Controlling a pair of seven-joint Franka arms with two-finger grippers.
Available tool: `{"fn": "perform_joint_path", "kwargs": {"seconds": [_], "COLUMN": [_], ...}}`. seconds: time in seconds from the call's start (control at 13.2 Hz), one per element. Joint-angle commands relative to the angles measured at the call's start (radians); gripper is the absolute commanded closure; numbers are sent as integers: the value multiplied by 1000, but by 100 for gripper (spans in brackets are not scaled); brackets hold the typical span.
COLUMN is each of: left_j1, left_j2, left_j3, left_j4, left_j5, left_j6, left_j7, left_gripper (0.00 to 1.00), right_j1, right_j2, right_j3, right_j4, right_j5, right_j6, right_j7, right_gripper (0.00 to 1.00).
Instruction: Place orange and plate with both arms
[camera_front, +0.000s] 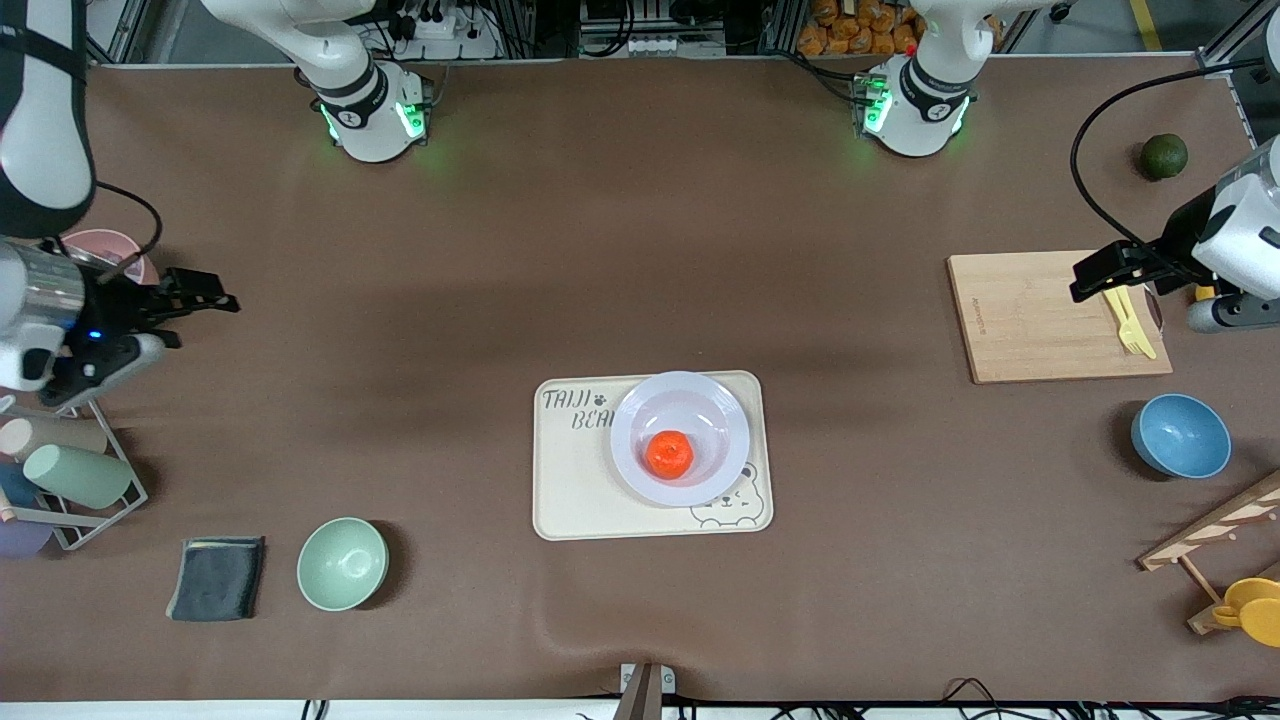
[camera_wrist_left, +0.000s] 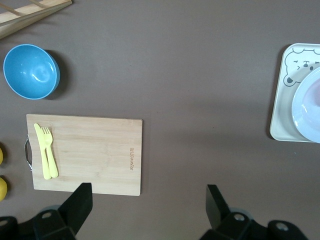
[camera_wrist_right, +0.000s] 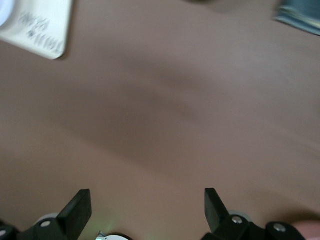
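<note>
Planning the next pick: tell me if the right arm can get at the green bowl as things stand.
Probably yes. The right hand is open and holds nothing, and bare table lies between it and the green bowl; only the dark cloth sits beside it.

tray (camera_front: 560, 500) flanks: bare table (camera_front: 450, 300) | obstacles: none

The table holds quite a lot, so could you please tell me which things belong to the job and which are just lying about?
Job: orange, lying in the plate.

Lying about: bear tray, cutting board, yellow cutlery, blue bowl, green bowl, dark cloth, dark green fruit.
</note>
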Motion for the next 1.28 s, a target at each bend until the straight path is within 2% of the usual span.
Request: {"fn": "perform_joint_path", "kwargs": {"seconds": [0.0, 0.15, 0.38, 0.53, 0.83, 1.21], "left_j1": [9, 9, 11, 11, 6, 6], "left_j2": [-10, -29, -65, -72, -100, -123], "left_j3": [-5, -5, -5, -6, -17, -25], "left_j4": [9, 10, 3, -7, -10, -5], "left_j5": [-27, -27, -27, -27, -26, -24], "left_j6": [-7, -27, -56, -59, -87, -105], "left_j7": [25, 26, 25, 25, 23, 25], "left_gripper": [0, 0, 0, 0, 0, 0], "right_j1": [4, 16, 24, 24, 16, -41], "right_j2": [-11, -35, -40, -43, -118, -127], "right_j3": [7, 10, 19, 28, 56, 56], "right_j4": [44, 53, 137, 166, 153, 142], "right_j5": [-61, -106, -138, -140, -184, -154], "right_j6": [-53, -49, -119, -138, -127, -123], "right_j7": [177, 267, 444, 447, 452, 456], "right_gripper": [0, 0, 0, 0, 0, 0]}}
